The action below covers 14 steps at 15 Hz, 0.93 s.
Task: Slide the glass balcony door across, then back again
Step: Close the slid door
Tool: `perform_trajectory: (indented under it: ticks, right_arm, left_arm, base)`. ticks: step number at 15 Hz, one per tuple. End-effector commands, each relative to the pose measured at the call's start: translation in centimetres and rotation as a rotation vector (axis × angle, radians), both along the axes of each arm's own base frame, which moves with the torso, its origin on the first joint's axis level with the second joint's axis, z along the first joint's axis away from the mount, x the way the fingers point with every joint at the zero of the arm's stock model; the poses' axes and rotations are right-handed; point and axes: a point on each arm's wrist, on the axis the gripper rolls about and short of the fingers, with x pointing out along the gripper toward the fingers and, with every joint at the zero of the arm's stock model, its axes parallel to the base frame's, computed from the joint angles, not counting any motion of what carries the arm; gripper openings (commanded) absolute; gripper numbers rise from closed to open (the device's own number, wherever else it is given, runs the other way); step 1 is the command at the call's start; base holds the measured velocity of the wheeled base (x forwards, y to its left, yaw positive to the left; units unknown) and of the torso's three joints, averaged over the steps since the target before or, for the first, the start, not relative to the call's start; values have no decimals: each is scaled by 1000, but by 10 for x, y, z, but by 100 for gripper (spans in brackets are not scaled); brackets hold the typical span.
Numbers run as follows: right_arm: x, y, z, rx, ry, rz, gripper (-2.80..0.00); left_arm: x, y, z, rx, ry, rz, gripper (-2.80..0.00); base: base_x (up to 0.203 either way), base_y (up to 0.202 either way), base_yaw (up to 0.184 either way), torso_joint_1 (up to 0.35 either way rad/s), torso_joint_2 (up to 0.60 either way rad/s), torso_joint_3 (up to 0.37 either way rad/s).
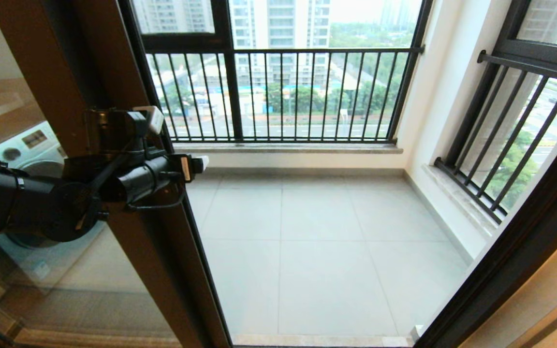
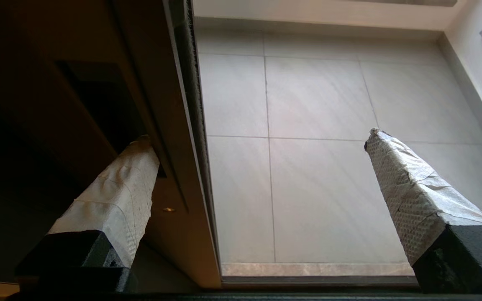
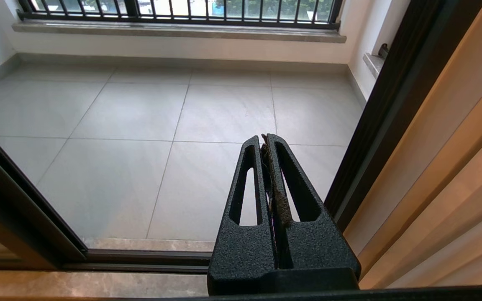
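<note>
Wide apart stand the two padded fingers of the left gripper (image 1: 177, 142), and nothing is held between them. It is up against the brown edge post of the glass balcony door (image 1: 128, 270), on the left side of the doorway. From the left wrist camera, one padded finger (image 2: 113, 200) sits by the small dark handle slot (image 2: 103, 104) in the post, and the other finger hangs out over the balcony floor (image 1: 327, 241). So the post edge lies between the two fingers.

The door is slid over to the left, and the way out to the balcony is open. A washing machine (image 1: 27, 154) shows through the glass.

This door looks big and heavy, I think. The glass is hard and smooth and could break, so the glass is a bad place to push. The brown post is stiff and strong. The best spot to hold is likely the slot or the post edge.

The right gripper (image 3: 268, 144) rests low by the right side of the doorway, fingers pressed together.
</note>
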Motion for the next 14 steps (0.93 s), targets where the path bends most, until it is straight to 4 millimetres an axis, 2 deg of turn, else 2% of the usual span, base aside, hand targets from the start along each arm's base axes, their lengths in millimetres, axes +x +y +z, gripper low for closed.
perform_trajectory:
  ticks: [1, 14]
  right_arm:
    - [0, 0, 0, -1, -1, 1, -280]
    - [0, 0, 0, -1, -1, 1, -280]
  left_arm:
    - [3, -3, -2, -8, -22, -9, 0]
    - [-6, -29, -10, -10, -28, -87, 0]
  base:
    - [0, 0, 0, 0, 0, 0]
    - [0, 0, 0, 0, 0, 0]
